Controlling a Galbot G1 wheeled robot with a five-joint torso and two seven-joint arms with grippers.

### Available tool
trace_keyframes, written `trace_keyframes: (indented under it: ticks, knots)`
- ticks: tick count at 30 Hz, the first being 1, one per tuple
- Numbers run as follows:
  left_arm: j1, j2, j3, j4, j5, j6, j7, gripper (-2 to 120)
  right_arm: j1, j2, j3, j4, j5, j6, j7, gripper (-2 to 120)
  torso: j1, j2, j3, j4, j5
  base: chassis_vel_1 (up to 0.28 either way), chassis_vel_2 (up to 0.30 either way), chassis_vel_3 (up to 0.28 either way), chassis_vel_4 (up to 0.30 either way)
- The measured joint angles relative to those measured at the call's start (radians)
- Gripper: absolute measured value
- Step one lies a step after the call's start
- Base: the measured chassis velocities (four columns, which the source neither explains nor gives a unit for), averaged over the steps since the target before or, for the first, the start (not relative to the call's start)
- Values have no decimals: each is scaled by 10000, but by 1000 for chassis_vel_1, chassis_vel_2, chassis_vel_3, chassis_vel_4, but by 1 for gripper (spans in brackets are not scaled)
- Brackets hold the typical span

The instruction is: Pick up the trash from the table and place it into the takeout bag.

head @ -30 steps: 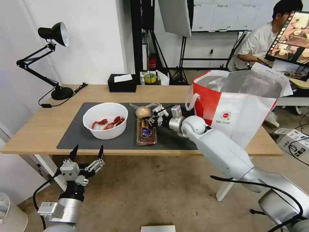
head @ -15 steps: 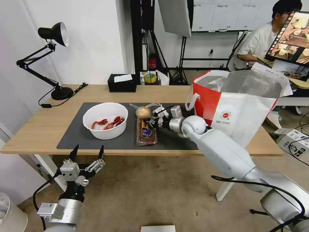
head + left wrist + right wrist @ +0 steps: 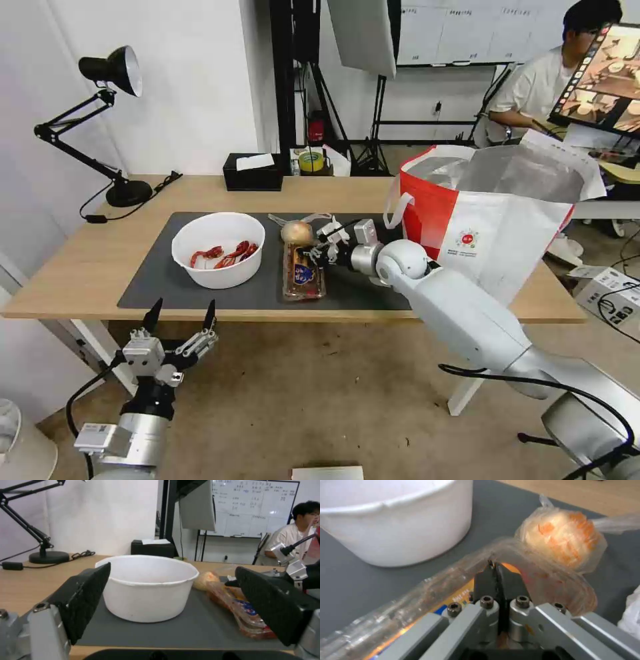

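Note:
My right gripper (image 3: 312,254) reaches over the dark mat (image 3: 155,280) and is shut over a clear plastic tray (image 3: 303,275). In the right wrist view its fingers (image 3: 485,578) are over the tray's (image 3: 420,597) label. The tan ball in a clear bag (image 3: 297,231) lies just behind the tray, touching it. Left of them stands the white bowl (image 3: 218,250) with red shells. The takeout bag (image 3: 493,213) stands open at the table's (image 3: 80,267) right end. My left gripper (image 3: 180,321) is held open in front of the table, facing the bowl (image 3: 146,590).
A black tissue box (image 3: 252,172) and a black desk lamp (image 3: 110,120) stand along the table's back. Something white and crumpled (image 3: 631,615) lies beside the tray. A cardboard box (image 3: 610,290) sits on the floor at the right.

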Motion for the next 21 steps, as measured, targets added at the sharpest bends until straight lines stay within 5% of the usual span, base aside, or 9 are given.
trace_keyframes:
  ticks: [11, 16, 21]
  knots:
    - [-201, 585, 65, -281, -1305, 549, 95, 100, -34, -320, 383, 583, 431, 63, 155, 0, 0, 0, 0, -1, 0, 0, 0, 0, 0]
    - [-864, 1516, 402, -490, -4507, 1928, 456, 100, -72, -387, 358, 640, 495, 131, 178, 0, 0, 0, 0, 0, -1, 0, 0, 0, 0]
    - [-1798, 2186, 747, -490, -7789, 3326, 26, 100, -150, -267, 324, 633, 515, 312, 259, 0, 1, 0, 1, -1, -1, 0, 0, 0, 0]
